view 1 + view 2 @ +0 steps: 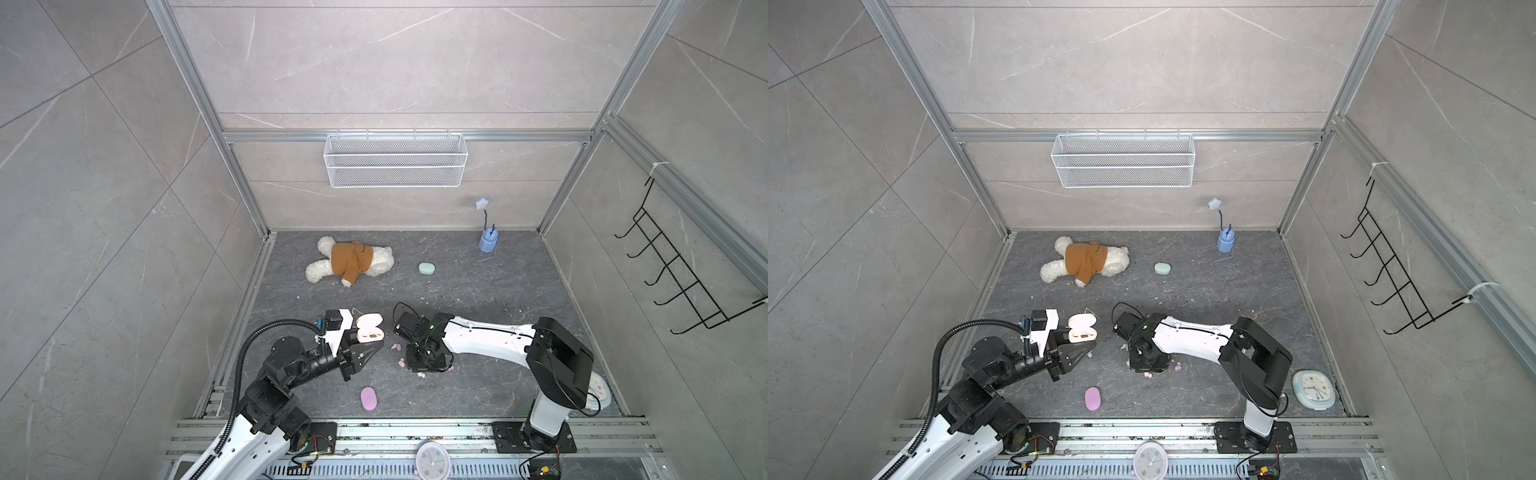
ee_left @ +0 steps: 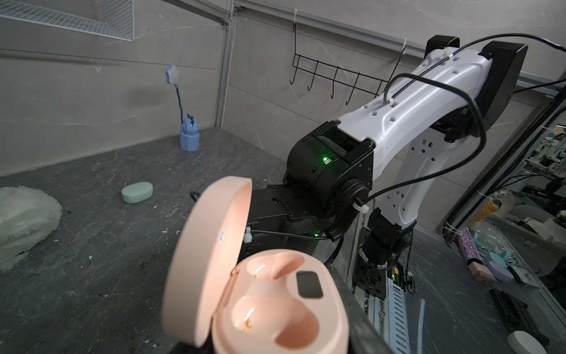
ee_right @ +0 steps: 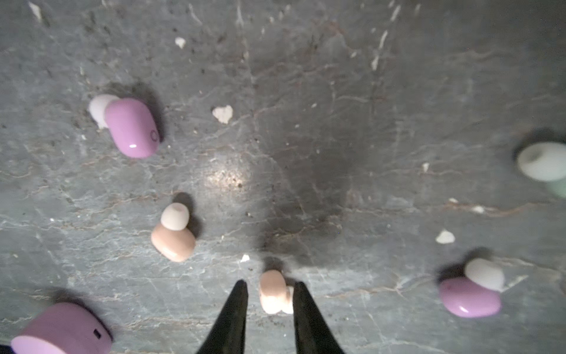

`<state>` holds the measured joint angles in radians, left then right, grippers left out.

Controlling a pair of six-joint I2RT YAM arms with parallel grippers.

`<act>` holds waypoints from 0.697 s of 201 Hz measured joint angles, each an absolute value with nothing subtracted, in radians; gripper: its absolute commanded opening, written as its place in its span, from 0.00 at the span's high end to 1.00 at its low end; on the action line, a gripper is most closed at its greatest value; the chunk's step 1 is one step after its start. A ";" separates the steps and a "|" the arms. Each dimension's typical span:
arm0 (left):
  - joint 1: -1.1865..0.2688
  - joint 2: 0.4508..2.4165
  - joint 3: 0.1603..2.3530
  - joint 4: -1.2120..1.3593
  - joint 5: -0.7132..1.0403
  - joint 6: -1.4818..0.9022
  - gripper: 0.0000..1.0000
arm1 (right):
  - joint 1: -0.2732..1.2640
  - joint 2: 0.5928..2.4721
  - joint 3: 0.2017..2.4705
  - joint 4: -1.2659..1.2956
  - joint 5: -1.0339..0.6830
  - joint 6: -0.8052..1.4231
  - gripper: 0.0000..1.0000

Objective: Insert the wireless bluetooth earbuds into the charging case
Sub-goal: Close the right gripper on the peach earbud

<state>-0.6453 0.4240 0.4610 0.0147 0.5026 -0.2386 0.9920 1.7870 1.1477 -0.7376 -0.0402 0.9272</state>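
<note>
At 4 o'clock of the open peach charging case (image 1: pixel 368 327), in a top view, lie the loose earbuds (image 1: pixel 401 363). Your right gripper (image 3: pixel 270 283) straddles one peach earbud (image 3: pixel 271 291): jaws narrowly apart, one finger (image 3: pixel 306 312) against its pale eartip, other side gapped. Left gripper (image 1: pixel 372 347) is clamped on the case, both wells empty. Bud looks tiny, light, hard and glossy, so it's likely to squirt out. Pinch the plastic body, not the soft tip, and squeeze gently.
</note>
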 measured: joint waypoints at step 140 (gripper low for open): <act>-0.645 0.424 0.461 0.000 0.500 -0.239 0.80 | 1.000 1.821 1.153 -0.737 -0.040 0.911 0.75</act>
